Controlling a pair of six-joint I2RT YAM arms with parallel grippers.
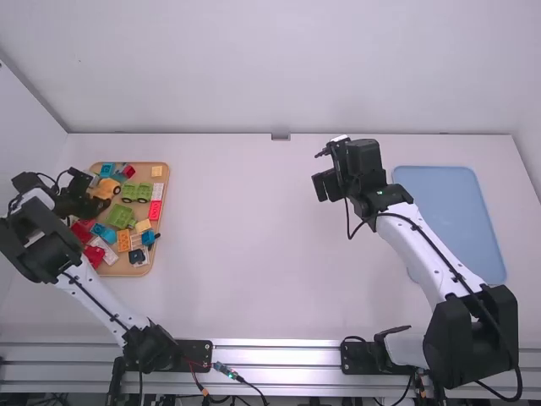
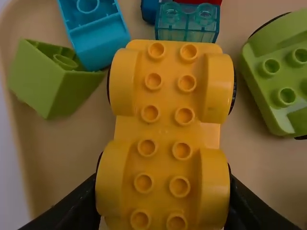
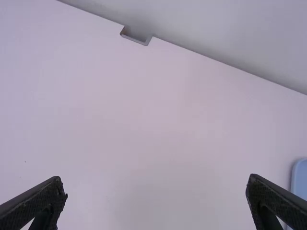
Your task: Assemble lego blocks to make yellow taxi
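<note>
The tan tray rests on the white tabletop, on the left arm's side. Over its far left part hangs the left end effector, clenched on the yellow chassis; its two fingers press the wheeled sides at one end. The chassis has its studs up and wheel arches at both ends.

Inside the tray, just beside the chassis, lie a sky-blue brick, a lime sloped block and a see-through teal brick. On the chassis's other side sits a green wheeled base. Closer to the tray's near end are a green block, a red brick, a small yellow brick and an orange brick.

Well to the right of the tray, the right end effector hangs above the tabletop, released, its fingers spread wide with empty space between. Farther right from the tray, past that end effector, a pale blue mat lies flat.
</note>
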